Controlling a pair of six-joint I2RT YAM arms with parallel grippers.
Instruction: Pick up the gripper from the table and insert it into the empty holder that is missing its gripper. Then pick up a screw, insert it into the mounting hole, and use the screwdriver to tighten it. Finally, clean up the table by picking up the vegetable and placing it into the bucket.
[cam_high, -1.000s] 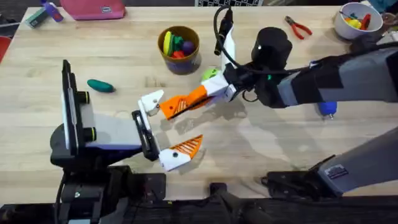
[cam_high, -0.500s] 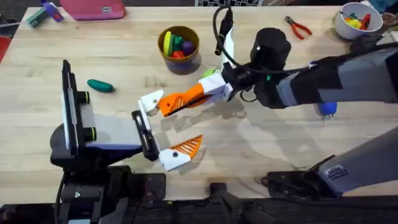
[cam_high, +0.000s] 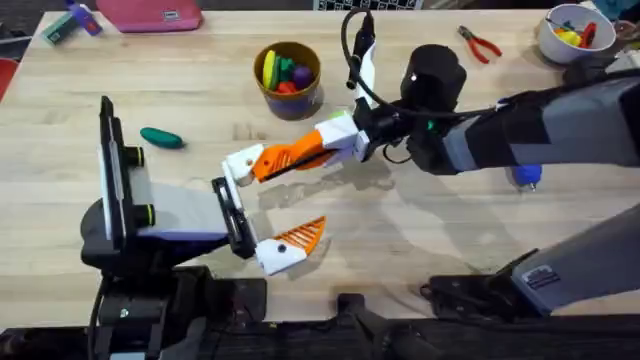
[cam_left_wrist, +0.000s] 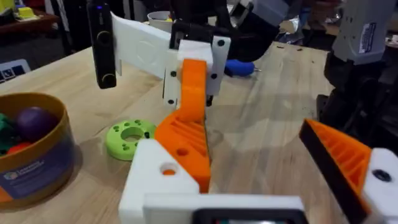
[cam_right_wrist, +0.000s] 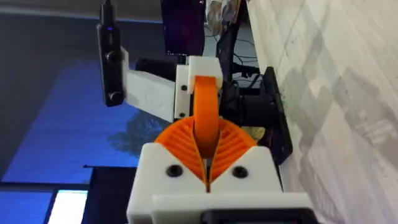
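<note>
Right gripper (cam_high: 325, 145) pinches the orange gripper (cam_high: 290, 157); tip seemingly touching the holder (cam_high: 240, 163).

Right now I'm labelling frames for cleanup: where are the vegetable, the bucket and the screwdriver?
vegetable (cam_high: 161, 138), overhead view, middle of its green body.
bucket (cam_high: 290, 99), overhead view, front of its outer wall.
screwdriver (cam_high: 526, 177), overhead view, the blue end showing below the right arm.

White bowl (cam_high: 572, 38) cut off by edge.
</note>
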